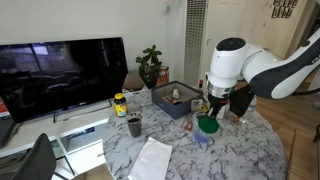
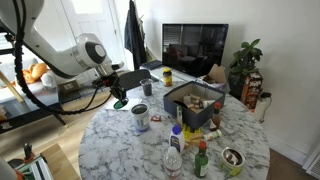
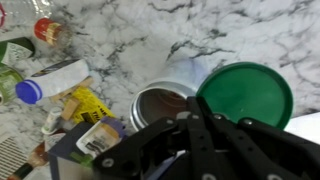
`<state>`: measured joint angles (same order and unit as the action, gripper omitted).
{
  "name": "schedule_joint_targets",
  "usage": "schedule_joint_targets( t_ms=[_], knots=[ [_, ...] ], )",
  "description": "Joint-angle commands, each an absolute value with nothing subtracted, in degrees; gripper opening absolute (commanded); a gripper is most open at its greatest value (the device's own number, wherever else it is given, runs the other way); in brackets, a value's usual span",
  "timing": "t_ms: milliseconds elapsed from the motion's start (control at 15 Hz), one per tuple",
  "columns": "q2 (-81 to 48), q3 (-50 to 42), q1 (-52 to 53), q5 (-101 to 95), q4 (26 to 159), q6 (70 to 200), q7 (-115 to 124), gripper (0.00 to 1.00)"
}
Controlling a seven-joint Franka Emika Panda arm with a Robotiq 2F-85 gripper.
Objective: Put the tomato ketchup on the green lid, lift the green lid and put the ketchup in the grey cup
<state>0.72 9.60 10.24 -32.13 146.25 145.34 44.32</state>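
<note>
My gripper (image 3: 196, 112) is shut on the near edge of the green lid (image 3: 246, 93) and holds it in the air. The lid is flat, round and dark green, and its top is bare. Just left of it in the wrist view is the open mouth of the grey cup (image 3: 160, 104), with a dark inside. In both exterior views the gripper (image 1: 211, 112) (image 2: 117, 96) holds the lid (image 1: 207, 125) (image 2: 121, 103) right beside the cup (image 1: 202, 139) (image 2: 141, 117) on the marble table. The tomato ketchup does not show in any view.
A blue box (image 1: 176, 103) (image 2: 196, 108) with small items stands mid-table. Bottles (image 2: 175, 152) and a bowl (image 2: 233, 157) are near the table's edge. A small dark cup (image 1: 134, 125), a yellow jar (image 1: 120, 103) and a white cloth (image 1: 152, 158) lie towards the TV.
</note>
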Motion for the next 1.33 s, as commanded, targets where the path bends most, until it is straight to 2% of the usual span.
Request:
schedule_joint_targets(
  t_ms=[0, 467, 1000, 1267],
  knots=[
    [0.7, 11.9, 12.2, -22.4, 150.2, 152.1, 33.5, 0.0],
    [-11.3, 15.0, 14.0, -7.6, 149.3, 163.0, 10.7, 0.0],
    [-20.9, 13.8, 14.5, -4.8, 144.6, 161.6, 6.0, 0.0],
    [-21.7, 5.8, 20.1, -10.2, 142.8, 162.5, 14.3, 0.0]
  ],
)
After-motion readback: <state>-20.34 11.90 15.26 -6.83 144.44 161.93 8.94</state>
